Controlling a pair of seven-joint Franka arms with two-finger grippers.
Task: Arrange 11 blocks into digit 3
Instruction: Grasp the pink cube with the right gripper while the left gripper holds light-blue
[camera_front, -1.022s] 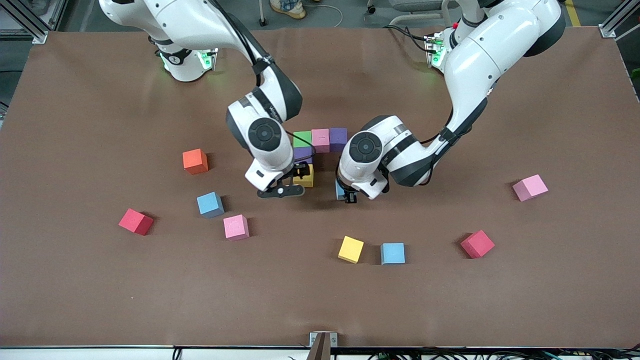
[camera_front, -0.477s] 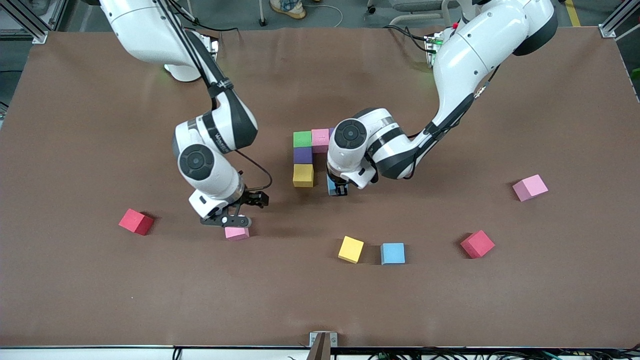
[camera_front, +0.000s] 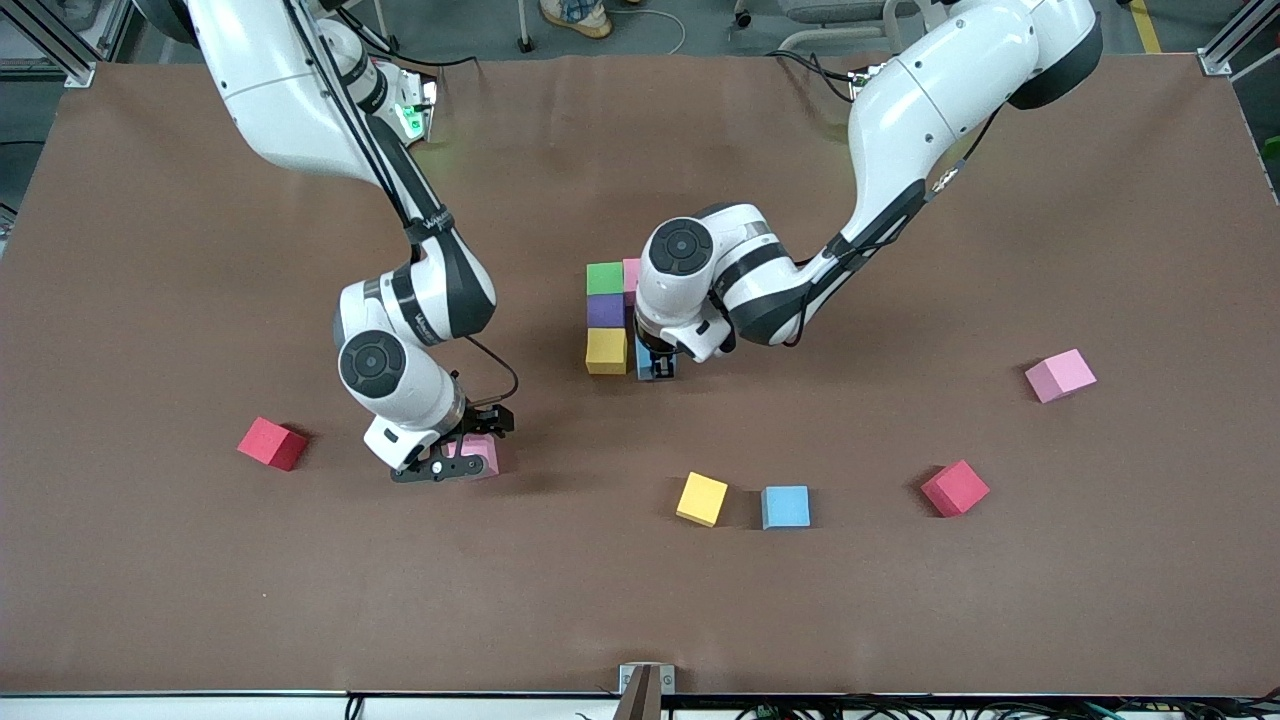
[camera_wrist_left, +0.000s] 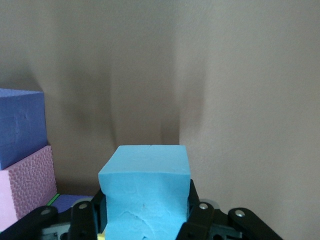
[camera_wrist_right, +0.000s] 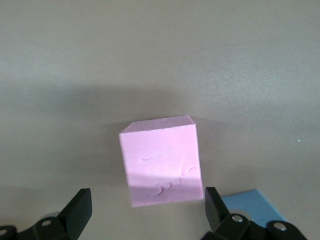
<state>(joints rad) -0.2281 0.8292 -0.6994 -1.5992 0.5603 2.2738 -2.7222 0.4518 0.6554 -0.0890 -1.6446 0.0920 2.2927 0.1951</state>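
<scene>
My left hand (camera_front: 657, 369) is clamped on a blue block (camera_wrist_left: 145, 192), low beside the yellow block (camera_front: 606, 351) of the started digit 3 (camera_front: 606, 315). My right hand (camera_front: 447, 458) is spread wide above a pink block (camera_wrist_right: 161, 160), not gripping. Plain brown surface (camera_front: 200, 250); loose blocks scattered nearer the front camera. Arm lettering unreadable.

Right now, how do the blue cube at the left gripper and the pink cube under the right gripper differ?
The blue cube is clamped in the left gripper, right beside the yellow cube of the figure; the pink cube lies loose on the table, the right gripper open above it. Both look equal in size.
</scene>
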